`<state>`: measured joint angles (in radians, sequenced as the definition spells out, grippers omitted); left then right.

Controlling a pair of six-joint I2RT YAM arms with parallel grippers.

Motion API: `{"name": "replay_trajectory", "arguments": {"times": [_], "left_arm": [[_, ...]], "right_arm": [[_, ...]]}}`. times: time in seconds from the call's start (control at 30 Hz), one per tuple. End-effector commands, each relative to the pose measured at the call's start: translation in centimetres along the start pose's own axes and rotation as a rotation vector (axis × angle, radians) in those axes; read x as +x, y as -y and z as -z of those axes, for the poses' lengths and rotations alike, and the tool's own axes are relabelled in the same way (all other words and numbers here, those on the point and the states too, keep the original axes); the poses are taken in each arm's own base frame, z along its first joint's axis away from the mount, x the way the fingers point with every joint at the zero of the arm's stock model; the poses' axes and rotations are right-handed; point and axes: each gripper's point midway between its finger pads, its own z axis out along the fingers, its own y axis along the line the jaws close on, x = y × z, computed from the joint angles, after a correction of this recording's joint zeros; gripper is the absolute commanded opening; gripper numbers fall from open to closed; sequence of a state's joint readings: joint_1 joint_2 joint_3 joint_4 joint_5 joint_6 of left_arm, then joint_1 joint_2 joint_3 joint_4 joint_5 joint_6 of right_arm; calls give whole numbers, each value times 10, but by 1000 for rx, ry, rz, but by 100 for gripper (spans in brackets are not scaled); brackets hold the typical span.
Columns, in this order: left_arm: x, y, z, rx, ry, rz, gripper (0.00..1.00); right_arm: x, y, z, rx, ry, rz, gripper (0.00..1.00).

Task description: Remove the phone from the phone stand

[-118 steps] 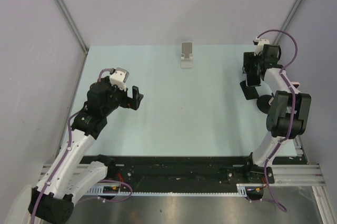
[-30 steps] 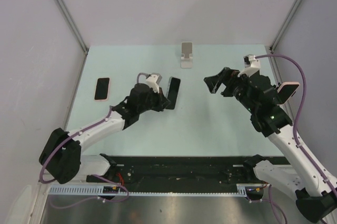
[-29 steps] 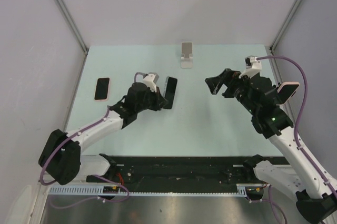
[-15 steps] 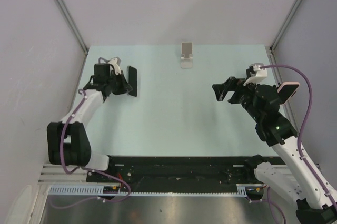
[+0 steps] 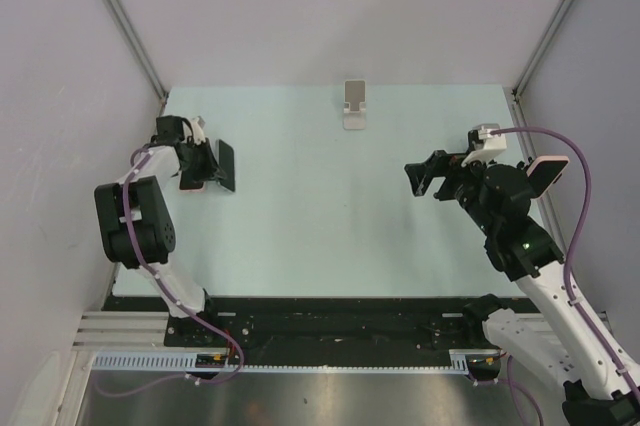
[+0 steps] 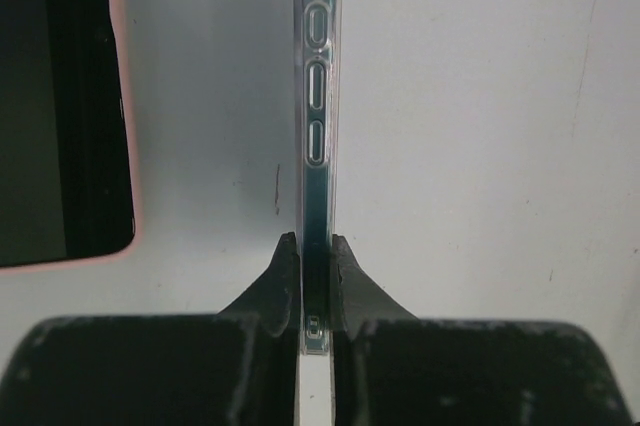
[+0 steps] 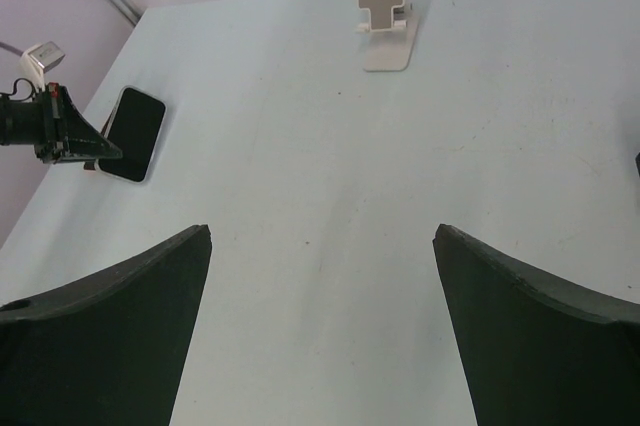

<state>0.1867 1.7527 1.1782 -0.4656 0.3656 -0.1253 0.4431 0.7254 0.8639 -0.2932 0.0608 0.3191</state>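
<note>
Clearly the pink phone (image 6: 60, 96) lies flat at the far left of the table (image 5: 300, 226). Just to its right my left gripper (image 6: 315, 246) is clamped on the phone (image 6: 317, 96), held on edge, I judge so it can be laid down beside the pink one. Farther right the stand (image 5: 354, 106) sits bare at the far middle, so the removal looks done. My right gripper (image 5: 428, 174) hangs with its jaws spread wide at the right, holding nothing and out of the way.

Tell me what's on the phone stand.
Nothing: the phone stand is bare, plate and ledge, in both views. Behind its plate is hidden. The left gripper clamps a phone elsewhere.
</note>
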Motion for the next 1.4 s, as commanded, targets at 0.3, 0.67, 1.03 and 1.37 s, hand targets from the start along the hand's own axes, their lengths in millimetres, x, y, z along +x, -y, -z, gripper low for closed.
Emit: {"name": "replay_trajectory", "arguments": {"times": [0.3,0.67,1.03,1.37], "left_arm": [[-35,-14,-12,41,32,-45,29],[-41,-22,-4,-17,56,-50,48],[-36,-19,-8,-104,51,-67,84],[-34,-12,2,-370,112,-98,100]], "right_arm": [[1,1,-10,1,3,15,98],[3,-1,-12,-11,-9,8,98],[4,-1,-12,-10,-12,9,98],[5,3,-11,2,-4,15,98]]}}
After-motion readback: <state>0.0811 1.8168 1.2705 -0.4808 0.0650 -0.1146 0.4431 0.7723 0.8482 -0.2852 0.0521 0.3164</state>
